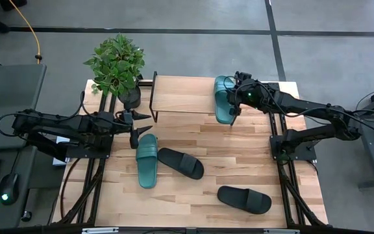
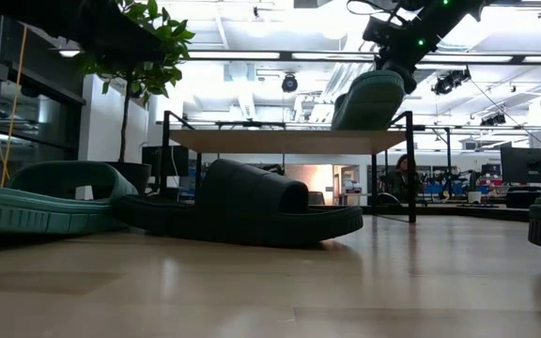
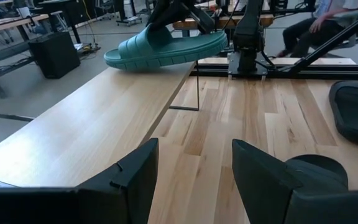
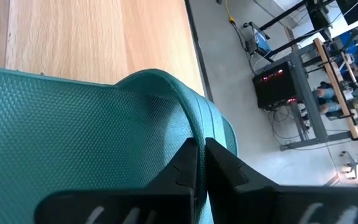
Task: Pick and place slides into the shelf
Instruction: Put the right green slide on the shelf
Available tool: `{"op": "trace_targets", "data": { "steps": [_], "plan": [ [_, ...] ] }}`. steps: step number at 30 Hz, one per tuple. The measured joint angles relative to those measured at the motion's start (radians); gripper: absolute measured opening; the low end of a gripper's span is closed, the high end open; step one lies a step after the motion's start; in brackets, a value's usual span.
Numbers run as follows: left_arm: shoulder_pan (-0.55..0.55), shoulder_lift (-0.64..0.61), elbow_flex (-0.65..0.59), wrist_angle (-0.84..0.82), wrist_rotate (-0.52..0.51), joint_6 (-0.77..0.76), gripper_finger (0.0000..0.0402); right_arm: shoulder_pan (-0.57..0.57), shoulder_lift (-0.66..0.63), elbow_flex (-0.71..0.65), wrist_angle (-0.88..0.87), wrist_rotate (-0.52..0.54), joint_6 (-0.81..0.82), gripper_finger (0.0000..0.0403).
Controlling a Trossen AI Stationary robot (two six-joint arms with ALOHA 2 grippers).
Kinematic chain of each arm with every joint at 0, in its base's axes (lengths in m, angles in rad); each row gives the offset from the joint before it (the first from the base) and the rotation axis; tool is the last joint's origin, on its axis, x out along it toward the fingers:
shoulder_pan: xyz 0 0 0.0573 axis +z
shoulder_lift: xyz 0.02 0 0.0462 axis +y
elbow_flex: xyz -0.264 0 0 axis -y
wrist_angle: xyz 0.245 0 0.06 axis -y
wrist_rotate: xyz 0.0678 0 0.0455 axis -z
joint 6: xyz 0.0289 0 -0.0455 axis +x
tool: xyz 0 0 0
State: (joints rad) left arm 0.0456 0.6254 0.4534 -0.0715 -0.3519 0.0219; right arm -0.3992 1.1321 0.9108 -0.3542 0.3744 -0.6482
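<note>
A teal slide [image 1: 223, 97] hangs over the right end of the shelf [image 1: 180, 96], with my right gripper [image 1: 234, 107] shut on it. In the low view this slide [image 2: 372, 99] is tilted just above the shelf top [image 2: 280, 139]; whether it touches the plank I cannot tell. A second teal slide [image 1: 147, 160] and a black slide [image 1: 181, 162] lie side by side on the table, sole down. Another black slide [image 1: 244, 199] lies nearer the front right. My left gripper [image 1: 141, 125] hovers open off the shelf's left front corner, holding nothing. My right gripper pinches the teal slide's strap at its side edge [image 4: 199, 127] between its two fingers [image 4: 185, 168]. The fingers slant down from the table's right side. The slide is tilted, one end higher than the other, over the shelf's right end.
A potted plant [image 1: 117, 65] stands at the table's far left corner, beside the shelf. The shelf's thin black legs [image 3: 197, 84] stand on the table. Bare wood lies between the shelf and the slides on the table.
</note>
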Motion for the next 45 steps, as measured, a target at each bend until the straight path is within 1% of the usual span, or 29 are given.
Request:
{"op": "trace_targets", "data": {
  "steps": [11,16,26,30,45],
  "plan": [
    [0.0,0.0,0.0,-0.003,0.0,0.0,0.0189,0.0,0.0,0.0,-0.031,0.002,-0.007,0.0003],
    [0.0,0.0,0.0,-0.003,0.0,0.0,0.0188,0.0,0.0,0.0,-0.081,0.075,-0.007,0.0015],
    [0.0,0.0,0.0,-0.003,0.0,0.0,0.0188,-0.001,0.0,-0.001,-0.117,0.099,0.012,0.004],
    [0.0,0.0,0.0,-0.003,0.0,0.0,0.0188,0.0,0.0,-0.001,-0.129,0.14,0.007,0.0049],
    [0.0,0.0,0.0,-0.003,0.0,-0.001,0.0188,0.0,0.0,-0.001,-0.152,0.239,-0.006,0.0053]
  ]
}}
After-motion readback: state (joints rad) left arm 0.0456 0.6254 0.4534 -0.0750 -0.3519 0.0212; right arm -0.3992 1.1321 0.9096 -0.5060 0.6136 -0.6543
